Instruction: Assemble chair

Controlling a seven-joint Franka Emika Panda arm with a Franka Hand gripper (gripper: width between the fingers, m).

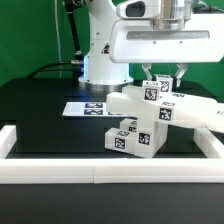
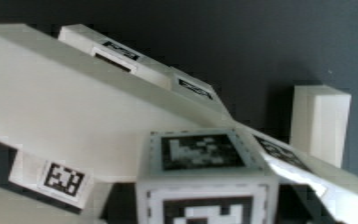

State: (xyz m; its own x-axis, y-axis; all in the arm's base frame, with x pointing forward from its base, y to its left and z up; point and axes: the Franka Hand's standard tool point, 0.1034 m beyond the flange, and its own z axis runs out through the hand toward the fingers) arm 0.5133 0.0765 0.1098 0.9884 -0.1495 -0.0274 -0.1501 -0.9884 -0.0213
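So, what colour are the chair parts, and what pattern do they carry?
The chair is white, with square black-and-white marker tags; the exterior view shows this best.

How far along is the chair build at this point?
Partly built. Done: several tagged white parts already stand stacked as the chair near the border rail. In hand: the gripper is down over its top post; the jaws are clamped on it. Left: cannot be judged, and one white piece stands apart in the wrist view.

Glossy white arm [image 1: 105, 45], rounded casings
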